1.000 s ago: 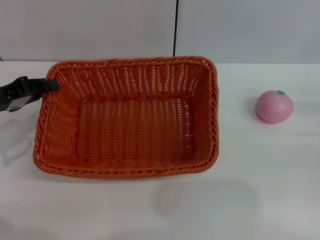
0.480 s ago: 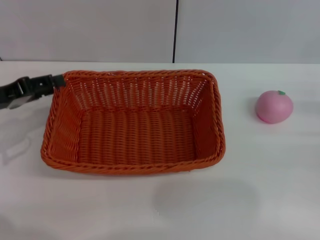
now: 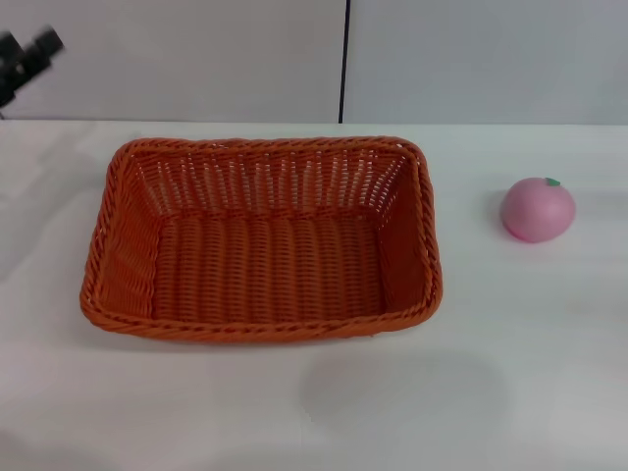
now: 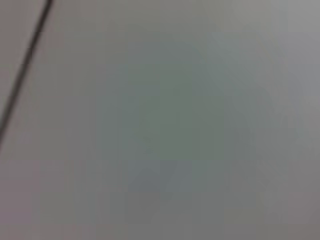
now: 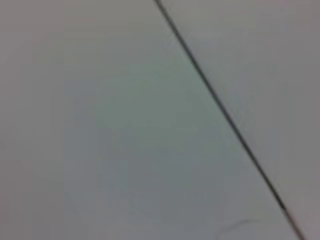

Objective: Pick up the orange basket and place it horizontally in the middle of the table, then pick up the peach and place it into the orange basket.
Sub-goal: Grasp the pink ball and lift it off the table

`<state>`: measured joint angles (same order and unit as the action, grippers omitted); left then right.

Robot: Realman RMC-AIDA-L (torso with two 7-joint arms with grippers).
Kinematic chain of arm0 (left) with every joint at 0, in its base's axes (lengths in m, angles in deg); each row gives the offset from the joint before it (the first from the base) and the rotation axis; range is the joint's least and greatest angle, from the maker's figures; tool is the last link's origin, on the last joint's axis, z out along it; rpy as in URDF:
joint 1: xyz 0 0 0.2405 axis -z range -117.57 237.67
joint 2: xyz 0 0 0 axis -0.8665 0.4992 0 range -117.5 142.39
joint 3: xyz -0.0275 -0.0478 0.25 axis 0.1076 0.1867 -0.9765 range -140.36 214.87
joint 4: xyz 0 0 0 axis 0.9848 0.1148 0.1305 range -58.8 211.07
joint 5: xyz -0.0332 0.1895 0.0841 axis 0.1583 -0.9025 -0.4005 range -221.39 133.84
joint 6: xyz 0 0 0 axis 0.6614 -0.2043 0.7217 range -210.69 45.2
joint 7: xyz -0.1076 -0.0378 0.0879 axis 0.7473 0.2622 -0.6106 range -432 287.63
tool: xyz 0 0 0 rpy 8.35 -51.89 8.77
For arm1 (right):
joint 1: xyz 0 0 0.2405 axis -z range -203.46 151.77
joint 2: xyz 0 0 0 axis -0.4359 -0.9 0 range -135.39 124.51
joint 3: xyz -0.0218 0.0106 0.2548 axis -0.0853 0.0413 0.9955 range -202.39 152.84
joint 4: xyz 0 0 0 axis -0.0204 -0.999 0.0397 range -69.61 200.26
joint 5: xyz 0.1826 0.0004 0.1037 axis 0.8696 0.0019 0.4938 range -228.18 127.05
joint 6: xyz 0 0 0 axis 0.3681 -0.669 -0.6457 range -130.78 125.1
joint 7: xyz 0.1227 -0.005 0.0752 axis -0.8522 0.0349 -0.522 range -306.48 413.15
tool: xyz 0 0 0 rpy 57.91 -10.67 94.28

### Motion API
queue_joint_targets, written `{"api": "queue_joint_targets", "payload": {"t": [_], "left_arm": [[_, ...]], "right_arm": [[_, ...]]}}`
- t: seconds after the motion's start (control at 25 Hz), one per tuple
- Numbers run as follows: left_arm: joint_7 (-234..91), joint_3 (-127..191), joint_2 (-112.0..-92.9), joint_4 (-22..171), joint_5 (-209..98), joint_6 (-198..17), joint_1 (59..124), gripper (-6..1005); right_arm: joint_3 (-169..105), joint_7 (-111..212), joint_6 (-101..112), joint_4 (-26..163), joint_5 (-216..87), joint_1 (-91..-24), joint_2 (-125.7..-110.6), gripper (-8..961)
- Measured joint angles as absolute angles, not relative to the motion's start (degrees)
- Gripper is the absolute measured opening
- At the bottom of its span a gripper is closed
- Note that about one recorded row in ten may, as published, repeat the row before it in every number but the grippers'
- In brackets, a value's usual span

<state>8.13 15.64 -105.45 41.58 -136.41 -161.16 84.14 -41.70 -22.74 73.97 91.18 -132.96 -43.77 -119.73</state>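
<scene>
The orange basket (image 3: 260, 240) lies flat and lengthwise across the middle of the white table (image 3: 510, 373), with nothing inside it. To its right, apart from it, the pink peach (image 3: 538, 209) rests on the tabletop with its green stem spot up. My left gripper (image 3: 27, 61) is a blurred dark shape at the upper left corner of the head view, raised well clear of the basket and touching nothing. My right gripper is out of view. Both wrist views show only a grey wall with a dark seam.
A grey wall (image 3: 196, 54) with a dark vertical seam (image 3: 344, 59) stands behind the table's far edge. Bare tabletop stretches in front of the basket and around the peach.
My left gripper has let go of the basket's left rim and risen up and away to the upper left. The basket, tilted a second ago, now lies flat. The peach has not moved.
</scene>
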Motion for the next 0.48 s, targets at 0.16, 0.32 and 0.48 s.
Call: {"api": "queue_joint_targets", "payload": {"t": [0.16,0.32,0.48], "left_arm": [[-13.3,16.02,-105.68,52.56,-121.14,-164.97,84.14,829],[-27.67,16.0,-105.84,60.55,-113.78,-169.99,84.03,827],[-31.01,16.0,-105.86,62.15,-112.79,-171.3,83.66,826]], "right_arm": [[-45.78,-36.28,78.18,98.42,-139.23,-43.51,-116.63,686],[-45.77,-49.87,85.61,108.03,-153.25,-46.44,-114.25,683],[-45.86,-59.19,94.45,114.03,-170.09,-53.24,-111.51,681]]}}
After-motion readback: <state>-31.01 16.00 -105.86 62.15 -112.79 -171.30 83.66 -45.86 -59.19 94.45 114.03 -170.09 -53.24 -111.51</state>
